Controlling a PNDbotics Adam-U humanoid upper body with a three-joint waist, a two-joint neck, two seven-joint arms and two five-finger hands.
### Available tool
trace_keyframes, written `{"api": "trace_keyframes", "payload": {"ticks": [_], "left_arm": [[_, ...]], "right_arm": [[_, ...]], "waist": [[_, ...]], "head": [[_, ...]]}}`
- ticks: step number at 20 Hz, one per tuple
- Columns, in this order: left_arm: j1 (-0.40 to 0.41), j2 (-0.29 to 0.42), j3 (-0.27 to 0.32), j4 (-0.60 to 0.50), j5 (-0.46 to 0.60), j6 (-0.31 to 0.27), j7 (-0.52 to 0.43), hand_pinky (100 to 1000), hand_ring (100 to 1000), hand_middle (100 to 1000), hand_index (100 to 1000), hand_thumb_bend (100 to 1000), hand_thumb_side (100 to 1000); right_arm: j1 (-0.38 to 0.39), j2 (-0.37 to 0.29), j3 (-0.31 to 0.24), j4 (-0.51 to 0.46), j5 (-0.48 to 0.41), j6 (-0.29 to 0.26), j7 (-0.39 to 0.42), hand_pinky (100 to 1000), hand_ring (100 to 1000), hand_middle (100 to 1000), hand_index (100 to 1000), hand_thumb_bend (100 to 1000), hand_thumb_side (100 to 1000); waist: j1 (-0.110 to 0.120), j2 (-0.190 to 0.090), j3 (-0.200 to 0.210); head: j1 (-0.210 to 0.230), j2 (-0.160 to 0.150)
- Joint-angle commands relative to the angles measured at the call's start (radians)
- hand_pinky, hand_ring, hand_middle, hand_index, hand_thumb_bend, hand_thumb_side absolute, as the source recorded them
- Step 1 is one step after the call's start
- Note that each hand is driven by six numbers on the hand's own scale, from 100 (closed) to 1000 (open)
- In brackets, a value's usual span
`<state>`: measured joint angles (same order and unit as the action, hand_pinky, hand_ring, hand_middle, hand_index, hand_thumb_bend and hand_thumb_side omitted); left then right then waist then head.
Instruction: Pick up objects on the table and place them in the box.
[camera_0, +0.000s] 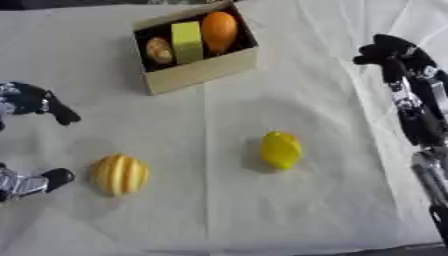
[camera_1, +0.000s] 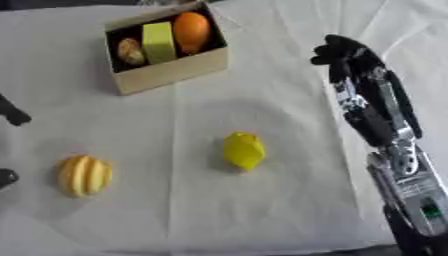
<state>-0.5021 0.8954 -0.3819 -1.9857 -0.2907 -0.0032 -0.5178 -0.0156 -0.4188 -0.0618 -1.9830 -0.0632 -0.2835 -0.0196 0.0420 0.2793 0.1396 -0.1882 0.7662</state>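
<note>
A tan cardboard box (camera_0: 199, 71) stands at the far centre of the table. Inside it are an orange fruit (camera_0: 219, 30), a yellow-green block (camera_0: 186, 41) and a small brown item (camera_0: 159, 50). On the cloth in the middle lies a yellow lemon-like fruit (camera_0: 281, 150). A yellow ribbed, striped fruit (camera_0: 120, 174) lies at the near left. My left hand (camera_0: 35, 100) shows at the left edge, open and spread, just left of the striped fruit. My right hand (camera_1: 350, 52) is raised at the right, fingers relaxed, holding nothing, to the right of the box.
A wrinkled white cloth (camera_0: 219, 215) covers the whole table. Its near edge shows at the bottom right. My right forearm (camera_1: 398, 165) runs along the right side.
</note>
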Motion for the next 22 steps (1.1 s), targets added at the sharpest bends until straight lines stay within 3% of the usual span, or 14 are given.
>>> {"api": "trace_keyframes", "payload": {"ticks": [1, 7, 11, 16, 22], "left_arm": [[-0.021, -0.03, -0.004, -0.011, -0.011, 0.027, -0.013, 757, 791, 645, 810, 433, 526], [-0.043, -0.117, -0.052, 0.066, -0.11, 0.014, -0.056, 764, 802, 659, 823, 452, 458], [-0.069, -0.15, -0.084, 0.109, -0.15, -0.017, -0.088, 783, 824, 693, 848, 474, 463], [-0.072, -0.177, -0.116, 0.15, -0.175, -0.03, -0.148, 796, 842, 716, 861, 512, 386], [-0.074, -0.218, -0.124, 0.275, -0.319, -0.064, -0.096, 801, 865, 746, 864, 582, 342]], "right_arm": [[0.001, -0.022, -0.008, -0.017, 0.005, 0.009, -0.001, 987, 743, 725, 854, 100, 671], [0.002, -0.018, -0.004, -0.017, 0.005, 0.022, 0.003, 988, 743, 725, 854, 100, 675], [0.002, -0.014, -0.003, -0.017, 0.006, 0.027, 0.003, 989, 743, 725, 854, 100, 677], [-0.003, -0.011, -0.001, -0.017, 0.003, 0.034, 0.007, 991, 741, 724, 854, 100, 682], [-0.002, -0.001, 0.003, -0.017, 0.002, 0.045, 0.013, 993, 740, 722, 854, 100, 688]], "waist": [[0.017, -0.032, 0.006], [0.019, -0.035, 0.011], [0.02, -0.035, 0.012], [0.022, -0.034, 0.01], [0.022, -0.034, 0.007]], "head": [[-0.006, 0.004], [-0.019, 0.004], [-0.024, 0.004], [-0.034, 0.004], [-0.031, 0.004]]}}
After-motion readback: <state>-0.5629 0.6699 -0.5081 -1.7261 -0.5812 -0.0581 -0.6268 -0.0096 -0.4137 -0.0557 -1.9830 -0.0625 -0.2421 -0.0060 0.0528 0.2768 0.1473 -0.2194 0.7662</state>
